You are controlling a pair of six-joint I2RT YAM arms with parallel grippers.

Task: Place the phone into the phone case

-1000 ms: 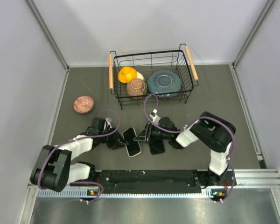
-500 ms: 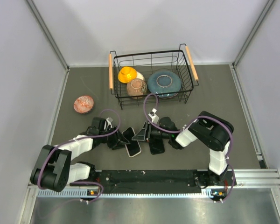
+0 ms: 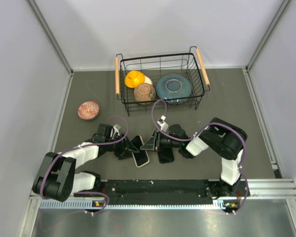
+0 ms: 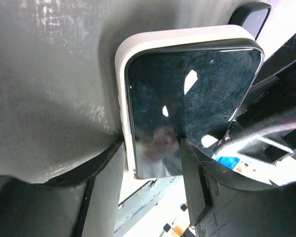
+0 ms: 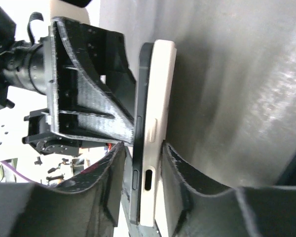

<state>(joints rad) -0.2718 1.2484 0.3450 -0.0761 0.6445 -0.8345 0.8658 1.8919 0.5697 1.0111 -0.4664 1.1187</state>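
Observation:
A dark-screened phone (image 3: 139, 155) sits in a white phone case (image 3: 143, 163) just above the grey table between my two grippers. In the left wrist view the phone (image 4: 187, 89) fills the case (image 4: 138, 49). My left gripper (image 4: 150, 165) is part open around its near end, one finger on the screen and one at the case edge. In the right wrist view the phone (image 5: 140, 123) and case (image 5: 160, 98) show edge-on. My right gripper (image 5: 143, 168) pinches them, one finger on each side. The left gripper's finger (image 5: 84, 98) presses on the screen side. From above, the left gripper (image 3: 130, 147) and the right gripper (image 3: 151, 144) meet over the phone.
A black slab like a second phone (image 3: 165, 153) lies just right of the cased phone. A wire basket (image 3: 163, 57) at the back holds a yellow bowl (image 3: 134, 78), a brown bowl (image 3: 144, 92) and a blue plate (image 3: 173, 88). A red patterned bowl (image 3: 89, 110) sits at the left.
My left gripper has barely moved, still at the phone's near end. The right gripper has stayed on the phone and case.

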